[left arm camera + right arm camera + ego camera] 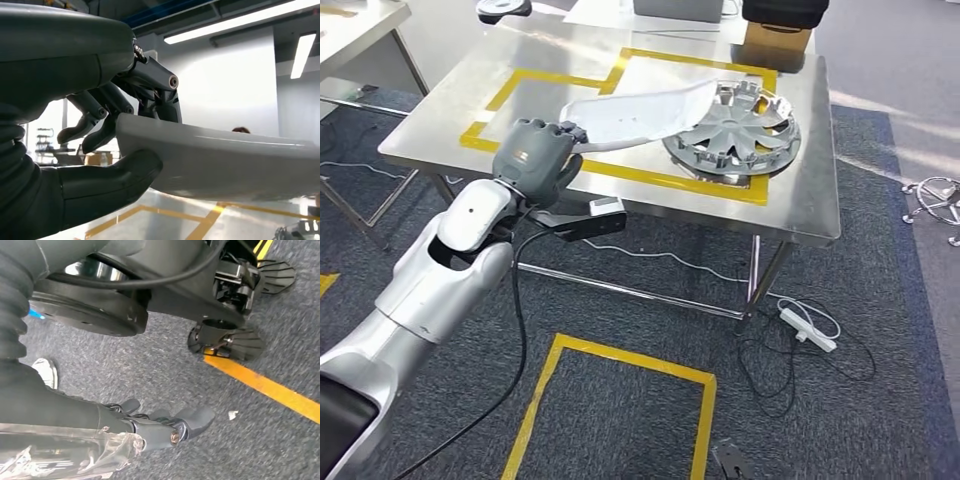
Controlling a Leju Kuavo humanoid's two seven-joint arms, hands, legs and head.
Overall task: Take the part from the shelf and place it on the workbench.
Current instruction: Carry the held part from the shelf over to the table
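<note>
My left hand (535,158) grips one end of a long, flat, light grey part (644,113) and holds it out over the steel workbench (810,190). The part's far end overlaps a silver wheel cover (739,135) lying inside the yellow-taped zone. In the left wrist view the thumb (113,182) presses the part (226,162) from below and the fingers (151,85) clamp it from above. My right hand (162,427) hangs over the carpet with its fingers loosely extended, holding nothing.
A cardboard box (775,40) with a black item on top stands at the workbench's far edge. Yellow tape (622,360) marks a square on the carpet before the bench. A white power strip (809,328) and cables lie under the bench's right side. Another table (354,25) stands at left.
</note>
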